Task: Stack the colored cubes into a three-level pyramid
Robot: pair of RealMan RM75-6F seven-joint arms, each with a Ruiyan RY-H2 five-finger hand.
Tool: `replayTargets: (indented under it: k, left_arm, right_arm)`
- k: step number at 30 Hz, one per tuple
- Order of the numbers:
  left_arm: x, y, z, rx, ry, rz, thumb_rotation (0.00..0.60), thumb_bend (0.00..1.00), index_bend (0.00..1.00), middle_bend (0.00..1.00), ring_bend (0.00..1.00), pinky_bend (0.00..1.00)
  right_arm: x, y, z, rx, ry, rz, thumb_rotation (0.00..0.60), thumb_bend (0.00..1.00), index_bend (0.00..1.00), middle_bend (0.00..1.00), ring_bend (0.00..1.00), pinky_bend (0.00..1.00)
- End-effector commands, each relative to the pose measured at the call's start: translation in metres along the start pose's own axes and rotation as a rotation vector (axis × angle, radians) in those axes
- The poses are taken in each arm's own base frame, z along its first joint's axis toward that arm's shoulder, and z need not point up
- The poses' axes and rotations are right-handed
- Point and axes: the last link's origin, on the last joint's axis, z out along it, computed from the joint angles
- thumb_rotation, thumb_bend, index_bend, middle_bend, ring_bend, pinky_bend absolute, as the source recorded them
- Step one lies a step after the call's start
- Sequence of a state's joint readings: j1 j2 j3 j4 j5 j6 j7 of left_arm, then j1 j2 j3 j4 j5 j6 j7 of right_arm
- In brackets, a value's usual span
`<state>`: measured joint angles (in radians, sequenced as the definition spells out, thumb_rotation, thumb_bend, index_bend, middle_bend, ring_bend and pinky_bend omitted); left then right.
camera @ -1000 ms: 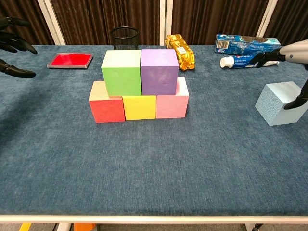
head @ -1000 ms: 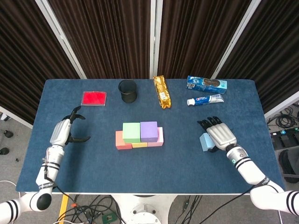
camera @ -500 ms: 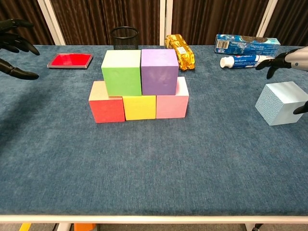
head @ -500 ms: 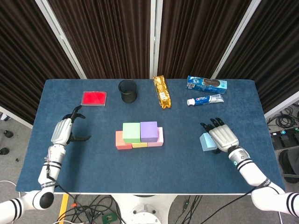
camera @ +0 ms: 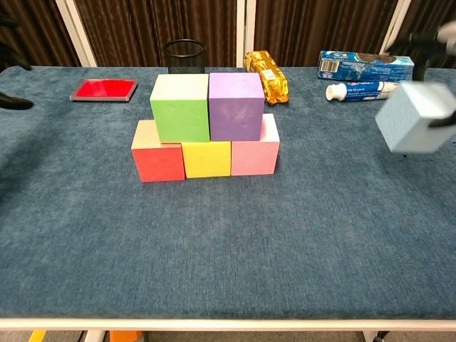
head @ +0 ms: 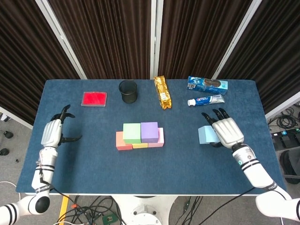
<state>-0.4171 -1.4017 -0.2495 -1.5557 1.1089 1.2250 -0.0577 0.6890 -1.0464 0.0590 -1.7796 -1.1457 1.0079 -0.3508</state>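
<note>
Blue cloth covers the bench, where the left hand hovers at the far left, fingers spread and holding nothing. At centre, green cube and purple cube sit on a red, yellow and pink row. At right, the right hand grips the light-blue cube. Judged from this, the capping step is under way; next it must carry the cube over the seam between green and purple. Only the chest view shows it clear of the bench; only the head view shows the gripping hand whole.
</note>
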Motion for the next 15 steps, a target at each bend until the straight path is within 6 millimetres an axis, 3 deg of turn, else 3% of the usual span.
replayTargets:
  k: [1,6,9,12,15]
  left_arm:
    - [0.011,-0.01,-0.006,0.025,0.023,0.006,0.6,0.09,0.04,0.29,0.17,0.15]
    - [0.019,-0.019,-0.013,0.042,0.04,-0.026,0.6,0.09,0.04,0.29,0.17,0.15]
    - [0.022,-0.023,-0.015,0.049,0.048,-0.03,0.6,0.09,0.04,0.29,0.17,0.15]
    - [0.023,-0.028,-0.014,0.054,0.067,-0.014,0.6,0.09,0.04,0.29,0.17,0.15]
    - [0.021,-0.032,-0.014,0.058,0.08,-0.004,0.6,0.09,0.04,0.29,0.17,0.15]
  right_arm:
    - [0.05,-0.009,-0.006,0.007,0.103,0.066,0.6,0.16,0.0,0.58,0.05,0.0]
    - [0.099,-0.028,-0.003,0.05,0.194,0.207,0.6,0.16,0.0,0.59,0.06,0.0]
    - [0.118,-0.038,0.005,0.097,0.238,0.336,0.6,0.15,0.0,0.59,0.07,0.0]
    - [0.115,-0.055,0.022,0.174,0.251,0.529,0.6,0.15,0.0,0.6,0.08,0.0]
    - [0.097,-0.075,0.043,0.247,0.248,0.661,0.6,0.15,0.0,0.59,0.08,0.0]
